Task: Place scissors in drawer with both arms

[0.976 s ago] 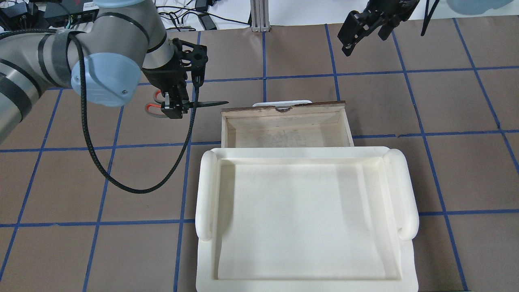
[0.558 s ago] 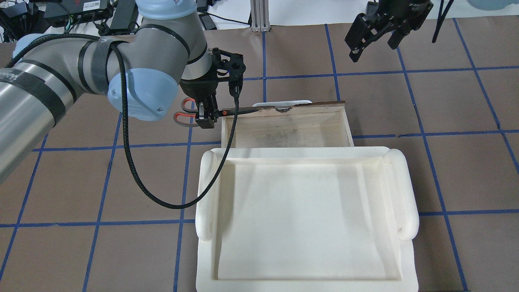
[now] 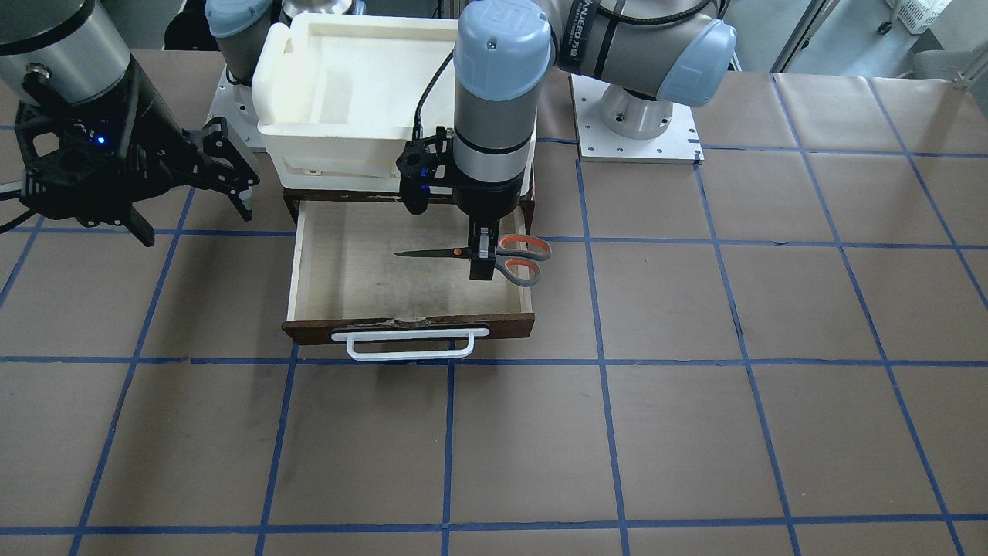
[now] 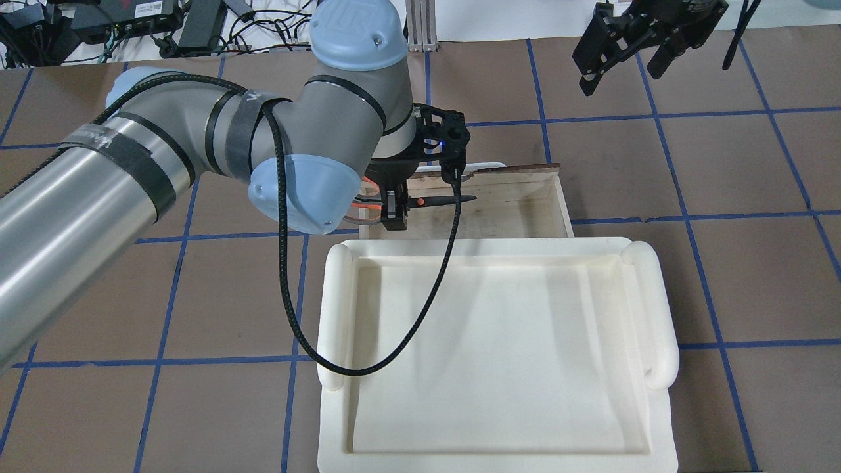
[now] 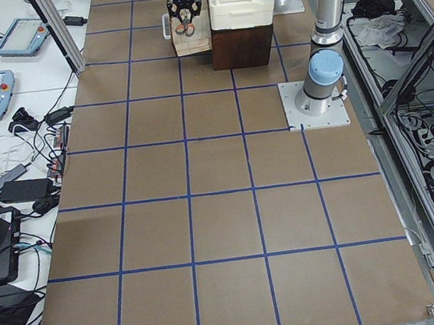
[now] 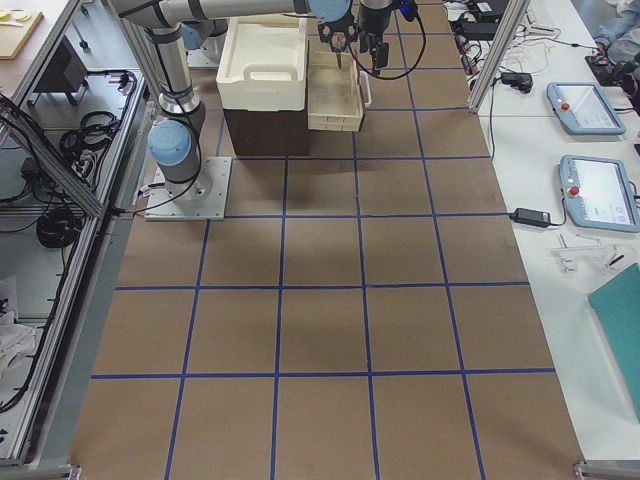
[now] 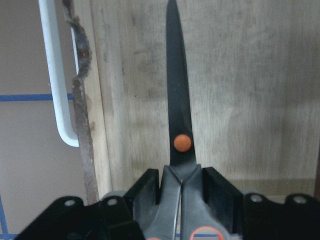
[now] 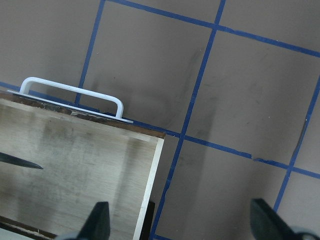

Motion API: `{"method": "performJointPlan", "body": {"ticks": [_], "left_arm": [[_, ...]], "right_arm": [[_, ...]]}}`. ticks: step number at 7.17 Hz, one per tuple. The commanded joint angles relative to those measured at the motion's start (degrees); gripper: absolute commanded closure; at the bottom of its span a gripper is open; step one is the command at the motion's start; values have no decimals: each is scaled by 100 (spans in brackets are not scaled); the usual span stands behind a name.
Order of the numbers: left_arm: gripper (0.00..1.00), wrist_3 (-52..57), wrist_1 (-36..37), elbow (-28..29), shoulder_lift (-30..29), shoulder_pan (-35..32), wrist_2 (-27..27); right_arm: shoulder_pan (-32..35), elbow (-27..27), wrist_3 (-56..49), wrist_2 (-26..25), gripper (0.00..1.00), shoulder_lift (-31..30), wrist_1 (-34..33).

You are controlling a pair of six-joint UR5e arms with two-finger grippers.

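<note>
My left gripper point(image 3: 482, 261) is shut on the scissors point(image 3: 458, 251) just behind the orange pivot dot. It holds them level over the open drawer point(image 3: 409, 326), at the end on my left. The dark blades point across the pale wood interior, and the grey and orange handles hang over the drawer's side wall. The left wrist view shows the scissors point(image 7: 178, 115) over the drawer floor point(image 7: 250, 100), with the white bar handle point(image 7: 55, 80) beside them. From overhead, the left gripper point(image 4: 394, 211) holds the scissors point(image 4: 437, 199). My right gripper point(image 4: 621, 79) is open and empty, beyond the drawer's far right corner.
A cream-white plastic tray point(image 4: 332, 309) sits on top of the dark cabinet, just behind the open drawer. The left arm's black cable point(image 4: 368, 368) loops over the tray. The brown table has blue tape lines.
My left arm has carried the scissors rightward, from beside the drawer to over its interior. My right gripper has drifted slightly right, still open.
</note>
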Motion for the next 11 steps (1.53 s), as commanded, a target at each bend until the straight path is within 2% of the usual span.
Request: {"method": "performJointPlan", "body": {"ticks": [1, 5, 7, 8, 9, 10, 11], "left_arm": [[100, -76, 57, -9, -208, -221, 1], [100, -42, 321, -9, -526, -266, -201], [37, -41, 321, -9, -535, -248, -184], [27, -68, 312, 0, -483, -248, -192], [26, -94, 303, -9, -439, -248, -166], [26, -355, 233, 26, -264, -196, -96], [26, -636, 207, 122, -141, -161, -96]], "right_arm": [[-42, 35, -23, 61, 0, 5, 44], [-315, 175, -24, -62, 0, -21, 61], [-288, 175, 11, -36, 0, -21, 61], [-297, 175, 11, -53, 0, -21, 53], [-297, 167, 20, -175, 0, -30, 79], [-297, 167, 29, -803, 0, -100, 79], [-288, 158, 255, -801, 0, -109, 79]]}}
